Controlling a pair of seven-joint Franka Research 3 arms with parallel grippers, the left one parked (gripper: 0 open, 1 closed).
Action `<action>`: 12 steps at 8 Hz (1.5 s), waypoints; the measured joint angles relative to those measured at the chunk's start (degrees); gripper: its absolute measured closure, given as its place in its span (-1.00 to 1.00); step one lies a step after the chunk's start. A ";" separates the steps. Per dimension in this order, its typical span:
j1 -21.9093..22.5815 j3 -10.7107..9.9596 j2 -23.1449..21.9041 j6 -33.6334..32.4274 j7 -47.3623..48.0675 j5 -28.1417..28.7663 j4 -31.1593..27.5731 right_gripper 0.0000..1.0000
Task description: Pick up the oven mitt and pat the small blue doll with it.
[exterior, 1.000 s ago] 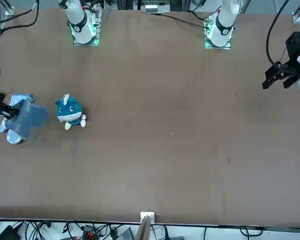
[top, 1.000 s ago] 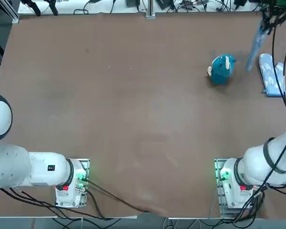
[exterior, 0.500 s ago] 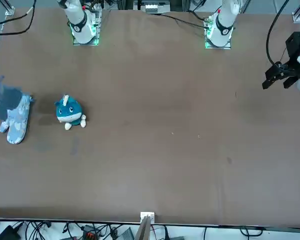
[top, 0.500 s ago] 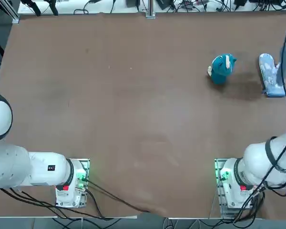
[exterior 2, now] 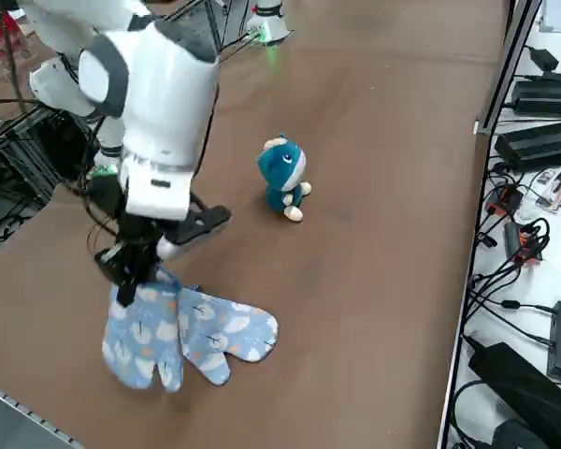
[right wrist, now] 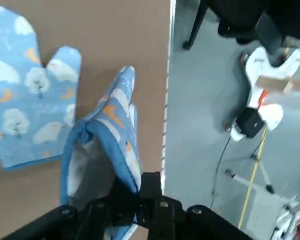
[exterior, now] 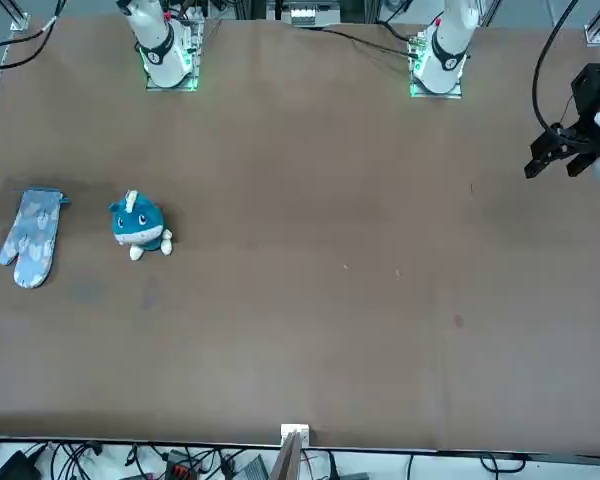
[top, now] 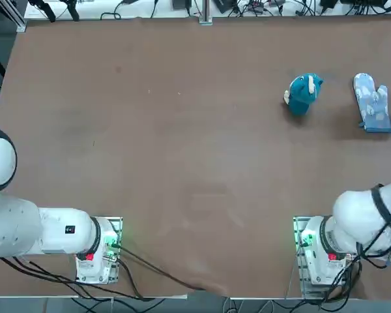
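The small blue doll stands upright on the brown table. In the right side view my right gripper hangs over the table's right edge, well away from the doll. It is shut on the cuff of the pale-blue oven mitt, which dangles below it. The wrist view shows the same grip, with the fingers of the gripper pinching the mitt's cuff. The gripper and the held mitt are outside the top and front views.
A second, alike mitt lies flat on the table between the doll and the table's right edge. Beyond that edge is floor with cables and stands. Cables and black boxes line the far side.
My right gripper has carried the held mitt away from the doll, past the lying mitt to the table's right edge, out of the top and front views. The doll has not moved.
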 joint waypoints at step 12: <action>6.57 2.31 0.79 11.09 10.82 -1.90 -18.78 0.91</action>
